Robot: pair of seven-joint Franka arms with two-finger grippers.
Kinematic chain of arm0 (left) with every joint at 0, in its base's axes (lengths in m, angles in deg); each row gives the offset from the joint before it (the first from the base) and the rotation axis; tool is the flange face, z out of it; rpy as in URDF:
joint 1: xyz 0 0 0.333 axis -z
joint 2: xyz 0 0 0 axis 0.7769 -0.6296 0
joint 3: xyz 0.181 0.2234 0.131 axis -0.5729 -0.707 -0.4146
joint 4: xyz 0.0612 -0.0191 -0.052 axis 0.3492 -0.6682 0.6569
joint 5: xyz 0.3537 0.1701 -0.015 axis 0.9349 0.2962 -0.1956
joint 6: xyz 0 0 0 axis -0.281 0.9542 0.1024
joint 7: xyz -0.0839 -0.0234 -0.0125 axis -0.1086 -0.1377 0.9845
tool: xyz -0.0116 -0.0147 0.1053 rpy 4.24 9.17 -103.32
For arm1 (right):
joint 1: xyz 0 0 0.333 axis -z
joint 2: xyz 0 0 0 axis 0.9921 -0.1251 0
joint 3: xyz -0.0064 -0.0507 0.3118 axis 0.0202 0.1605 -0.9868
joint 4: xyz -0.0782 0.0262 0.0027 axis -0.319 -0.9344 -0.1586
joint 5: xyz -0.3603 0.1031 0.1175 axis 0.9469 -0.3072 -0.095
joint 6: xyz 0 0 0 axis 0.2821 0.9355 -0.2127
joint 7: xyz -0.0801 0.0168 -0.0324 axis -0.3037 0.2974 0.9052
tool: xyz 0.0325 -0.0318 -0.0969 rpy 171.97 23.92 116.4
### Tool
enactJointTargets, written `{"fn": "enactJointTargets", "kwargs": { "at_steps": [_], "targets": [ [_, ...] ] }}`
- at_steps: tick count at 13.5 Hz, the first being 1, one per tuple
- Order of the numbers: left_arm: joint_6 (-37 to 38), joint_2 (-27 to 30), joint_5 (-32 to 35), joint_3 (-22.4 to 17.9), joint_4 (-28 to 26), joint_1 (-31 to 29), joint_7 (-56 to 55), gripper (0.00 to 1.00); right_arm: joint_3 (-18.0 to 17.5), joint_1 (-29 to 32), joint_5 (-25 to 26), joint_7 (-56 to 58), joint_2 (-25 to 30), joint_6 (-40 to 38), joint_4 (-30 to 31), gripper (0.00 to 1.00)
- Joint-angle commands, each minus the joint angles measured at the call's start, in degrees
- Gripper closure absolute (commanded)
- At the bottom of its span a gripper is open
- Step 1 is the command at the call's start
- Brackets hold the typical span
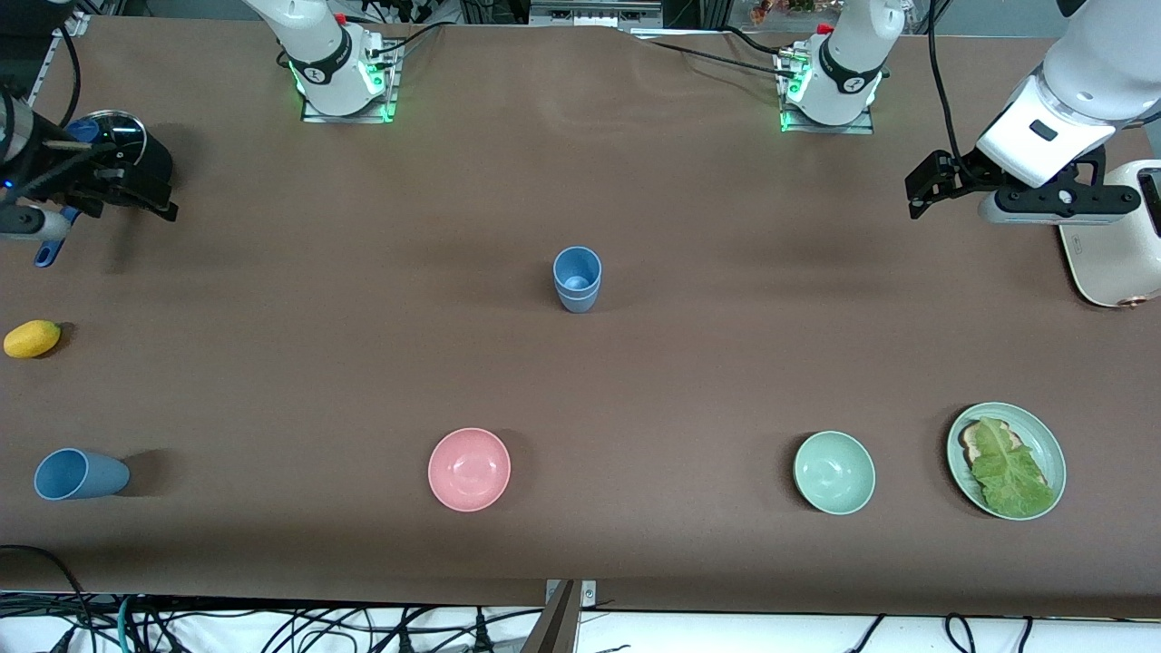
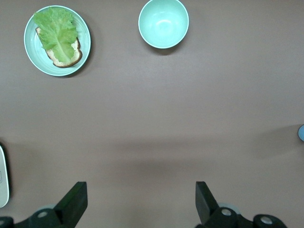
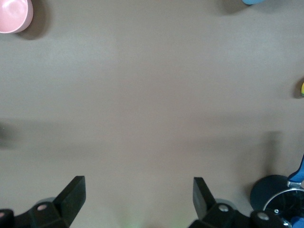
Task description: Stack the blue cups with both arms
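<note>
Two blue cups (image 1: 577, 279) stand upright in the middle of the table, one nested inside the other. Another blue cup (image 1: 80, 474) lies on its side near the front camera at the right arm's end; its edge shows in the right wrist view (image 3: 251, 1). My left gripper (image 1: 921, 192) hangs open and empty over bare table at the left arm's end, its jaws (image 2: 141, 190) wide apart. My right gripper (image 1: 150, 198) is open and empty over the right arm's end, its jaws (image 3: 139, 185) wide apart. Both grippers are well away from the cups.
A pink bowl (image 1: 469, 469), a green bowl (image 1: 834, 472) and a green plate (image 1: 1052, 453) with toast and lettuce line the side nearest the camera. A yellow lemon (image 1: 32, 338) and a black pot (image 1: 118, 145) with a blue handle sit by the right gripper. A white appliance (image 1: 1116, 258) lies under the left arm.
</note>
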Motion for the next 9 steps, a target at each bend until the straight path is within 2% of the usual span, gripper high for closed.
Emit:
{"fn": "enactJointTargets", "kwargs": {
  "at_steps": [1,9],
  "targets": [
    [1.34,-0.48,-0.11,0.04,1.49,0.02,0.6,0.0,-0.93,0.77,-0.68,0.2,-0.84,-0.27,-1.67,0.0],
    [1.34,-0.57,-0.11,0.04,1.49,0.02,0.6,0.0,-1.02,0.86,-0.77,-0.06,-0.93,-0.88,-1.58,0.0]
  ]
}}
